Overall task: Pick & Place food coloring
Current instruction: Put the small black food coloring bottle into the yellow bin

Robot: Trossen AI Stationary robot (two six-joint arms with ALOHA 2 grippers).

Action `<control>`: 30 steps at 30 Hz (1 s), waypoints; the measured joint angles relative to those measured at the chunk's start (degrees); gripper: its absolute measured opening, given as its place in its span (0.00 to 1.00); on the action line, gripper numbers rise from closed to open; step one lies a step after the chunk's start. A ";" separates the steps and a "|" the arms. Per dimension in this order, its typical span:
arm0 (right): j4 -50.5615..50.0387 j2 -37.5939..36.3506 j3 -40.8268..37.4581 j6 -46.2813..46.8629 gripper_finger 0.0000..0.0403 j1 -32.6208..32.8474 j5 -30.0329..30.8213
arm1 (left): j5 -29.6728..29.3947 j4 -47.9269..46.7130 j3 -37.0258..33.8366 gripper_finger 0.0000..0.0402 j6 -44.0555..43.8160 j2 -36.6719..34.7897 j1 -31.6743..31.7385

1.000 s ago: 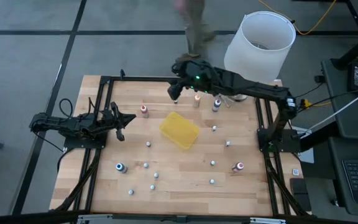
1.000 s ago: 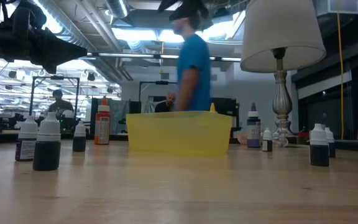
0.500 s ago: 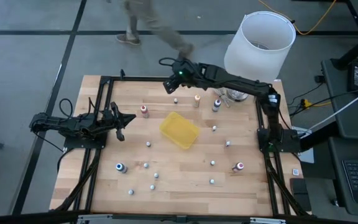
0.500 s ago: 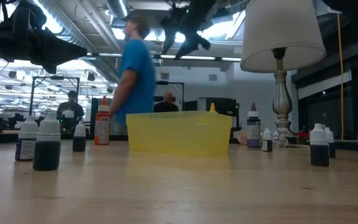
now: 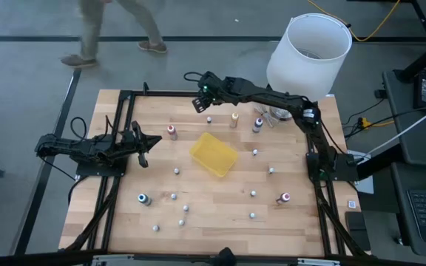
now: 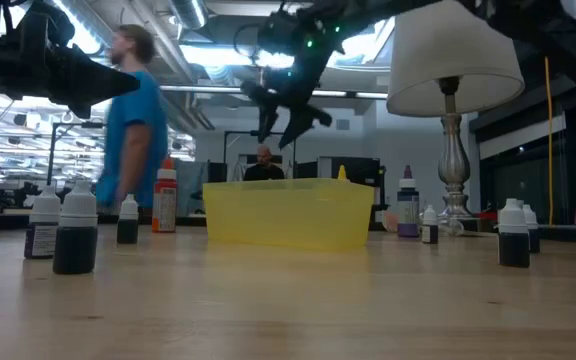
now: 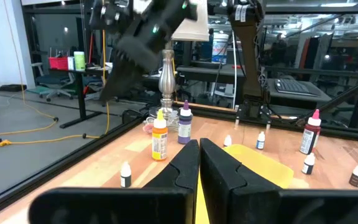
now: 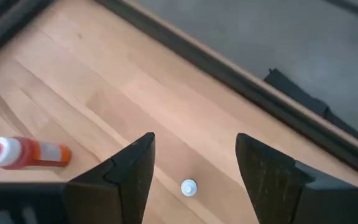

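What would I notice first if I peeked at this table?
Probably the bright yellow tray in the middle of the wooden table, with tiny food coloring bottles dotted all around it. Then the right tool, open and empty, hanging over the table's far edge above a little white-capped bottle, and the big white lamp at the far right corner.

White-capped bottle (image 8: 189, 186) (between parted pincer (image 8: 194, 163) fingers)

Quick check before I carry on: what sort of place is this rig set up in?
It looks like a robotics lab or open workshop, not a kitchen. The wooden table stands on a grey floor, a person walks past behind it, and desks with office chairs and exposed ceiling ducts fill the background.
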 joint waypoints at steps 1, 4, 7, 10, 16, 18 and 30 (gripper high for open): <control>0.13 0.67 0.00 0.00 0.56 -0.07 -0.37 | 0.00 0.02 0.00 0.03 0.00 0.00 0.01; 0.04 2.96 0.00 -0.07 0.56 -0.07 -0.66 | 0.00 0.02 -0.02 0.03 0.00 0.02 0.02; 0.15 4.72 0.00 -0.07 0.56 -0.04 -1.34 | 0.00 0.00 0.00 0.03 0.00 0.00 0.00; 0.10 6.42 0.00 -0.07 0.56 -0.04 -2.16 | 0.00 0.00 0.00 0.02 0.00 0.00 0.00; -1.27 8.71 0.02 -0.09 0.56 -0.04 -3.19 | 0.00 0.00 -0.02 0.02 0.00 0.02 0.01; -1.56 9.73 0.02 -0.11 0.56 -0.04 -3.43 | 0.00 0.00 -0.01 0.03 0.00 0.00 0.01; -1.73 12.30 -0.56 -0.12 0.56 0.07 -5.13 | 0.00 0.01 -0.01 0.02 0.00 0.00 0.01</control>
